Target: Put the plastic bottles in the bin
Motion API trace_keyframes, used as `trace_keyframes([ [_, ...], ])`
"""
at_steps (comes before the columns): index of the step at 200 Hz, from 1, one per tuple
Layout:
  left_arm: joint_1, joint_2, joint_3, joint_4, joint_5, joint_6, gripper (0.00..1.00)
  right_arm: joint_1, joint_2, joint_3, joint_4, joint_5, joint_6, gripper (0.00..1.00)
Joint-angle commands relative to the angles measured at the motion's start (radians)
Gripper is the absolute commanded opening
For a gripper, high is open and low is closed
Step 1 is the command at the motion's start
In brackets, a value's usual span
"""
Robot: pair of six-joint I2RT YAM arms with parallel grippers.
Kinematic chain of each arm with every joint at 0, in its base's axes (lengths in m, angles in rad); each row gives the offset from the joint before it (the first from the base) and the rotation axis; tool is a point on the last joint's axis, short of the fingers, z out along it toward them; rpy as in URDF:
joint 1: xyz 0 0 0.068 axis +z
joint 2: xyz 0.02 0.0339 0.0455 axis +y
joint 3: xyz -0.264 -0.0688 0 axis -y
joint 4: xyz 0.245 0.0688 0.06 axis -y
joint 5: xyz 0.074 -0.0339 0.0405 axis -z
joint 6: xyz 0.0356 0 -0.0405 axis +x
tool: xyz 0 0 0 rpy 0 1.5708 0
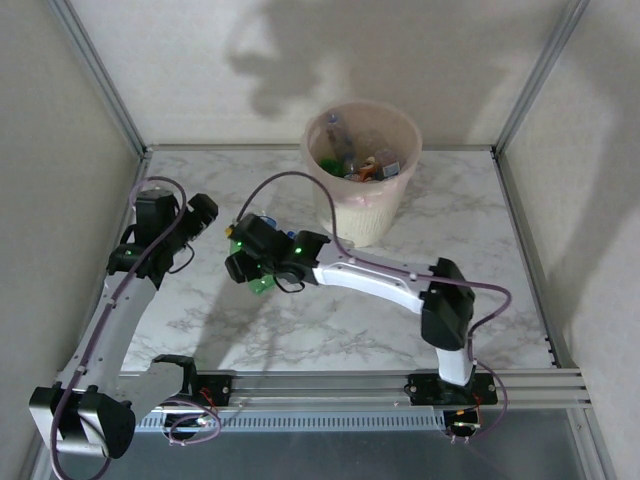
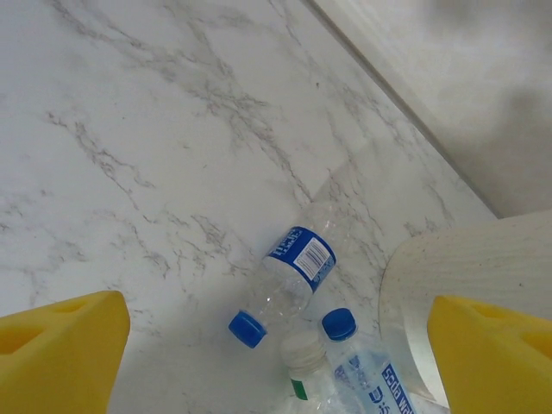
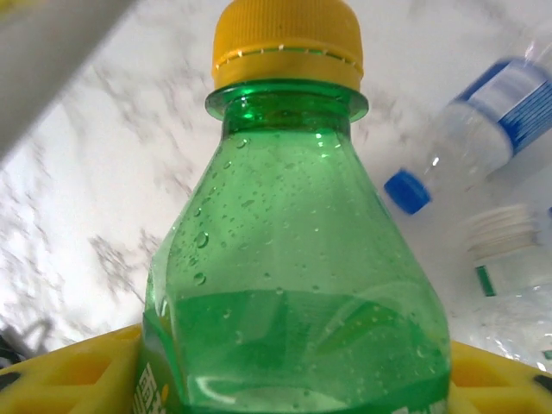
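Marble-patterned table (image 1: 480, 270) runs back to pale walls, and the bin (image 1: 375, 215) stands at its far edge. The right gripper (image 3: 289, 384) is clamped on the body of one green bottle (image 3: 293, 259), yellow cap pointing away from the fingers, short of the bin and presumably bound for it. The left gripper (image 2: 276, 349) hangs spread wide with nothing between its fingers, aimed at three loose bottles near the bin: a clear bottle (image 2: 293, 276) with a blue cap, a second blue-capped bottle (image 2: 362, 375) and a white-capped bottle (image 2: 302, 358). Several more lie in the bin, too jumbled to count.

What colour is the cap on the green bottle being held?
Yellow cap on the green bottle; clearest in the right wrist view.
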State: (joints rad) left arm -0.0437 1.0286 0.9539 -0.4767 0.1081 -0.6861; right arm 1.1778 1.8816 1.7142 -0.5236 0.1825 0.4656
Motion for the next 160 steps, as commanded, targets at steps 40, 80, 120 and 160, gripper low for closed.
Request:
trace_keyframes([
  [40, 0.009, 0.013, -0.003, -0.006, 0.033, 0.031, 0.88, -0.088, -0.141, 0.21, -0.169, 0.131, -0.006, 0.54],
  [80, 0.009, 0.021, -0.017, 0.001, 0.051, 0.028, 0.87, -0.271, -0.122, 0.45, -0.285, 0.178, -0.044, 0.55],
  [120, 0.008, 0.024, -0.024, 0.004, 0.055, 0.027, 0.87, -0.491, -0.059, 0.587, -0.316, 0.139, -0.106, 0.56],
  [160, 0.008, 0.028, -0.035, 0.013, 0.061, 0.019, 0.87, -0.644, 0.009, 0.562, -0.291, 0.125, -0.158, 0.56],
])
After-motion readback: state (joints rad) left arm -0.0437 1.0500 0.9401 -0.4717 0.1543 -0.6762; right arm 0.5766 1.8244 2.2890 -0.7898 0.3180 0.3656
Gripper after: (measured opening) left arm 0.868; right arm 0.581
